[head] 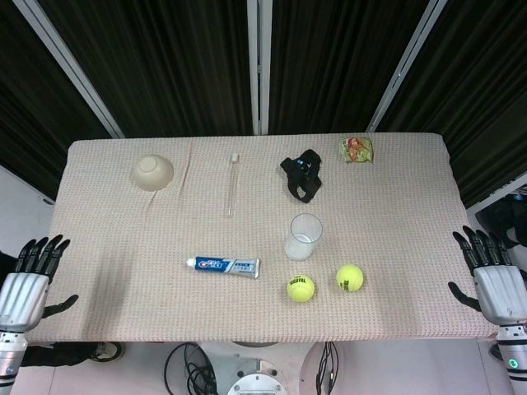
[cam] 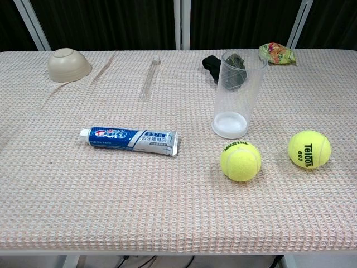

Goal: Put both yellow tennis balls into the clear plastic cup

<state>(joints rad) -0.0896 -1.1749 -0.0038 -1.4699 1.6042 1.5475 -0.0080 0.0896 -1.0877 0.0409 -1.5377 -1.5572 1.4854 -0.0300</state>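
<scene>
Two yellow tennis balls lie near the table's front edge: one [head: 300, 288] [cam: 240, 161] just in front of the clear plastic cup, the other [head: 349, 277] [cam: 309, 149] a little to its right. The clear plastic cup [head: 304, 236] [cam: 237, 95] stands upright and empty right of the table's centre. My left hand [head: 29, 276] hangs open off the table's left edge, fingers spread, holding nothing. My right hand [head: 490, 271] hangs open off the right edge, likewise empty. Both hands are far from the balls and appear only in the head view.
A toothpaste tube [head: 223, 266] [cam: 129, 140] lies left of the balls. At the back are an upturned beige bowl [head: 153, 172] [cam: 68, 63], a clear thin tube [head: 232, 184] [cam: 149, 78], a black object [head: 300, 174] behind the cup, and a snack packet [head: 356, 149] [cam: 276, 53].
</scene>
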